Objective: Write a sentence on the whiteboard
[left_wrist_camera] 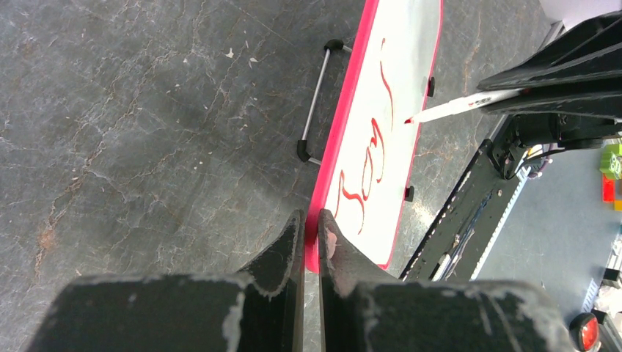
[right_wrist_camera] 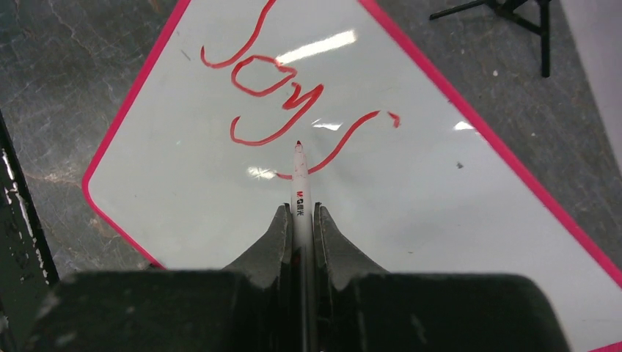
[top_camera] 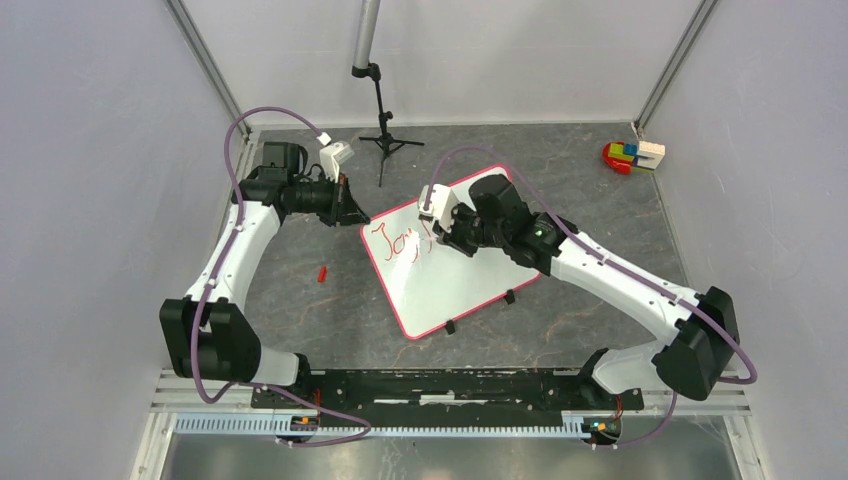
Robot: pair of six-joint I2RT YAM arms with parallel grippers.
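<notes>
The whiteboard point(top_camera: 455, 285) lies tilted mid-table, white with a pink frame. Red cursive strokes of the sentence point(top_camera: 395, 238) sit near its upper left and read roughly "Joy" with a further curved stroke in the right wrist view point(right_wrist_camera: 271, 81). My right gripper point(right_wrist_camera: 301, 210) is shut on a white marker point(right_wrist_camera: 300, 180), whose red tip is held just off the board over the last strokes of the writing. My left gripper point(left_wrist_camera: 310, 220) is shut on the board's pink frame point(left_wrist_camera: 334, 150) at a corner. In the left wrist view the marker point(left_wrist_camera: 458, 108) reaches in from the right, its tip just off the board point(left_wrist_camera: 392, 73).
A small red cap-like piece point(top_camera: 321, 273) lies on the grey table left of the board. A black tripod stand point(top_camera: 383, 130) stands at the back. Coloured toy blocks point(top_camera: 632, 155) sit at the back right corner. Cage walls enclose the table.
</notes>
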